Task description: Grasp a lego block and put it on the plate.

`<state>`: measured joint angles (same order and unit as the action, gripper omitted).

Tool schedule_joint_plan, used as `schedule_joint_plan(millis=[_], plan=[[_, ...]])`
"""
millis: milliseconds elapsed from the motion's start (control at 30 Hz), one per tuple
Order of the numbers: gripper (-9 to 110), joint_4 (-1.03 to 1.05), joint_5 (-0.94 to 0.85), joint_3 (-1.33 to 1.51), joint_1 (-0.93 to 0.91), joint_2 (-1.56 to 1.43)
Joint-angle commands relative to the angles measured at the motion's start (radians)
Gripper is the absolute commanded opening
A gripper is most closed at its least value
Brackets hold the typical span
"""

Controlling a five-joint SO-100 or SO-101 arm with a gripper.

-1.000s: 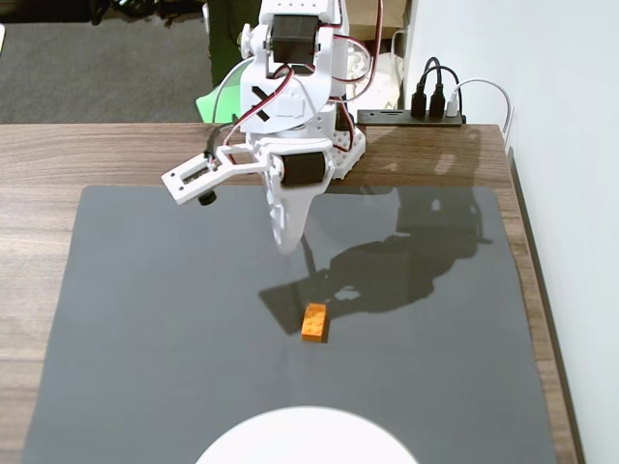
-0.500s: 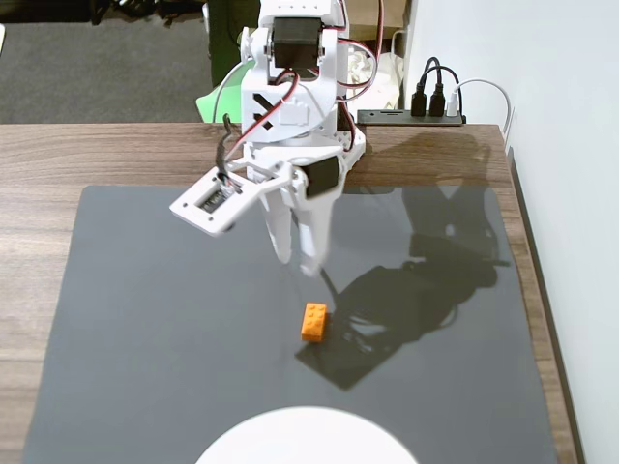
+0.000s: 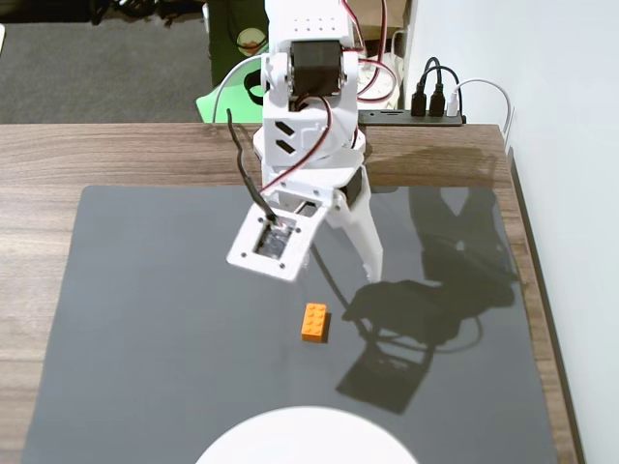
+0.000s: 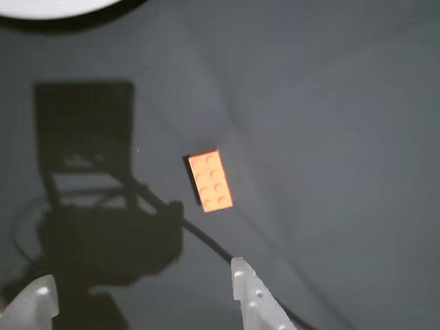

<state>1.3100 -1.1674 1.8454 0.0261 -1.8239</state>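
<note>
The orange lego block [image 3: 314,322] lies flat on the black mat, a little in front of the arm. The white plate [image 3: 305,437] sits at the near edge of the mat, cut off by the frame, with nothing on it in the part that shows. My gripper [image 3: 338,275] hangs open and empty above the mat, just behind the block. In the wrist view the block [image 4: 210,180] lies ahead of the gripper [image 4: 141,278], nearer the right fingertip [image 4: 242,271]. The plate's rim [image 4: 55,5] shows at the top left.
The black mat [image 3: 145,329] covers a wooden table [image 3: 39,155]. A power strip with plugs [image 3: 426,111] sits at the back edge. A white wall [image 3: 571,193] runs along the right. The arm's shadow [image 3: 426,309] falls right of the block.
</note>
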Motion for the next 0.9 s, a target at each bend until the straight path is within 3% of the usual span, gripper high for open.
schedule_joint_plan(millis=[0, 67, 367, 867], plan=[[33, 0.051, -0.087, -0.109, 0.0, 0.04], [42, 0.098, -0.161, -0.166, -0.009, 0.084], [43, 0.15, -0.414, -0.23, -0.06, 0.181], [43, 0.052, -0.333, -0.227, -0.071, 0.31]])
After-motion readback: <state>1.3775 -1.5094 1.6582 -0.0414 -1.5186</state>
